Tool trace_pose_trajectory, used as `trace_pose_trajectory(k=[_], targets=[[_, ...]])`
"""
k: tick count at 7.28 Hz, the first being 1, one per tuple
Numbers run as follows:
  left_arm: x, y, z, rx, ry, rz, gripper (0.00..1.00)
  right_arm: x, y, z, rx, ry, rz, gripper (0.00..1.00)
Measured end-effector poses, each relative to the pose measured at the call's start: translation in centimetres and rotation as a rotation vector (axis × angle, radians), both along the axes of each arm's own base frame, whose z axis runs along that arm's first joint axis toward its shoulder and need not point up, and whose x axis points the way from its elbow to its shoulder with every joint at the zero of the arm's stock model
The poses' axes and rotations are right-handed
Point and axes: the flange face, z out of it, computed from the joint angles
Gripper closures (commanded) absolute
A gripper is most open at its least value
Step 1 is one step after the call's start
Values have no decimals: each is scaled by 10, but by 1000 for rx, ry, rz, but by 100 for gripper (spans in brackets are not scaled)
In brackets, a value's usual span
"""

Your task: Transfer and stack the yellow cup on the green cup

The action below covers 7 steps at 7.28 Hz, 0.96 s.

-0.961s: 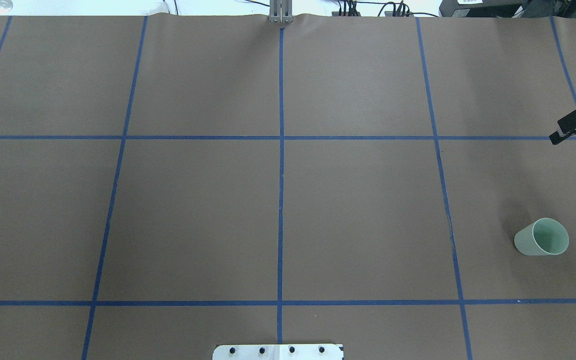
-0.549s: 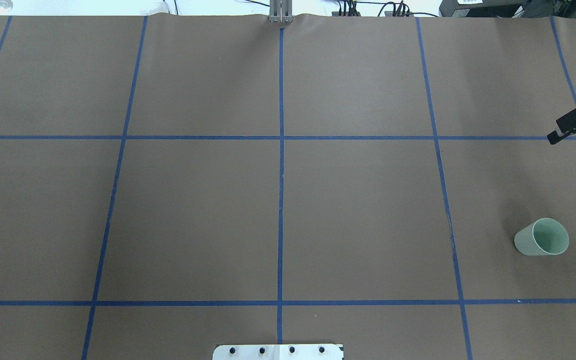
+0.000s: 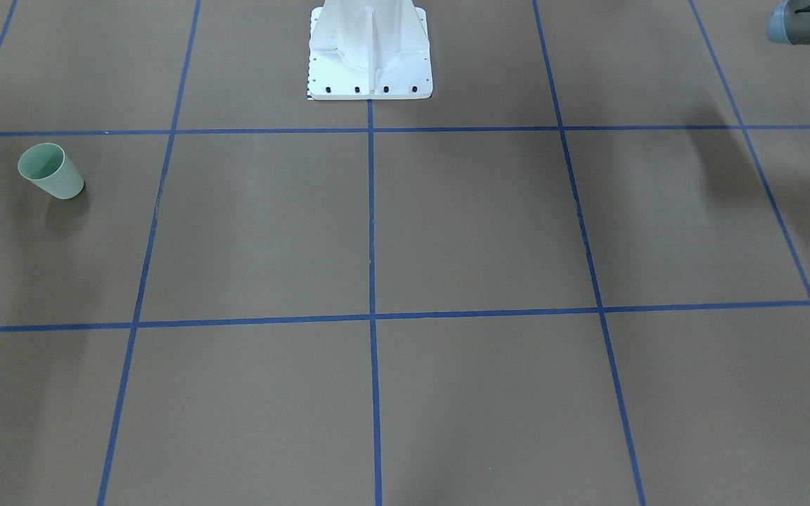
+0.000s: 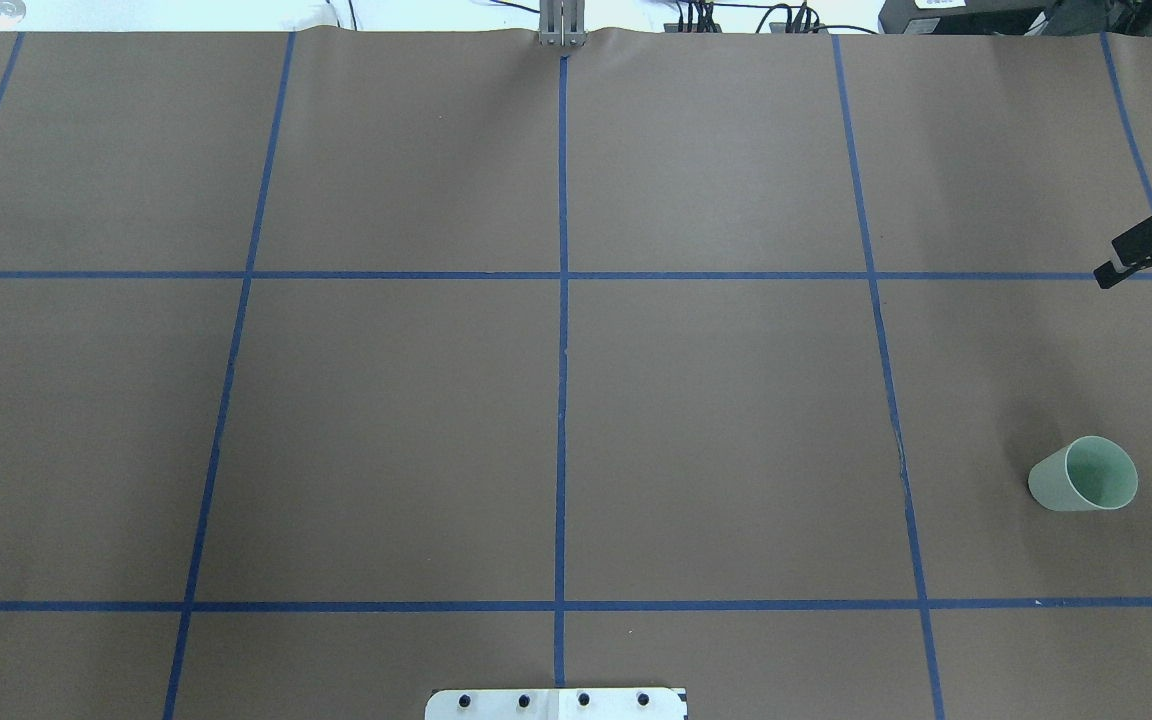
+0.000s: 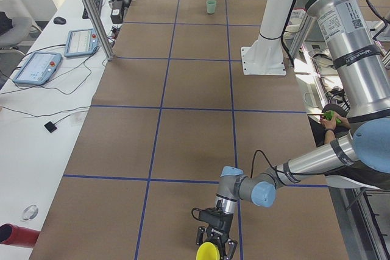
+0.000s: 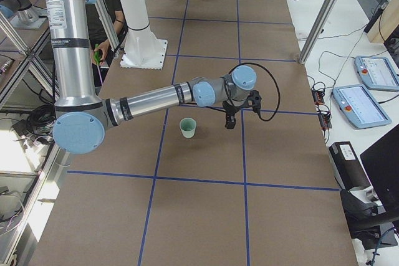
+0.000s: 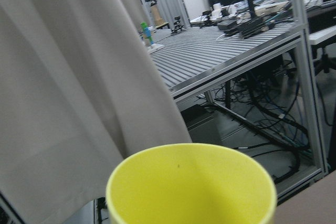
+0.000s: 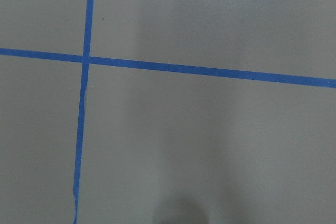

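Observation:
The green cup (image 4: 1083, 475) stands upright on the brown table at my right; it also shows in the front view (image 3: 50, 171), the left-end view (image 5: 211, 6) and the right-end view (image 6: 187, 128). My right gripper (image 4: 1136, 268) hovers at the table's right edge, beyond the cup and apart from it, fingers pointing down (image 6: 229, 121); it is open. The yellow cup (image 5: 208, 251) sits between the fingers of my left gripper (image 5: 214, 245) at the table's far left end. Its rim shows low in the left wrist view (image 7: 191, 182). The gripper holds the cup.
The white robot base (image 3: 370, 63) stands at the table's middle edge. Blue tape lines (image 4: 561, 400) divide the brown cover. A side desk with teach pendants (image 5: 36, 68) and frame posts (image 5: 91, 10) runs along the far side. An operator's hand (image 5: 329, 120) shows beside the robot.
My right gripper has stayed in place. The green cup has not moved.

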Motion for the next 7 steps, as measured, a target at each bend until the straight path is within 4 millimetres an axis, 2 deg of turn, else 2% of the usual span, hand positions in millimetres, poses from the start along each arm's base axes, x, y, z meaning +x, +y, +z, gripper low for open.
trace_pose_trajectory(k=[2,3,5,6,7], targets=[[39,-58,-41,136,39,159,53,-12,-8,-10,31,19,-12,0],[67,-96,-75,239,68,258,53,-20,-14,-18,52,25,-21,0],[142,-185,-175,476,157,412,52,-40,-25,-35,116,42,-43,0],[182,-225,-233,565,220,480,51,-50,-31,-44,145,43,-50,0],[220,-254,-289,646,297,542,51,-56,-36,-54,167,39,-54,0]])
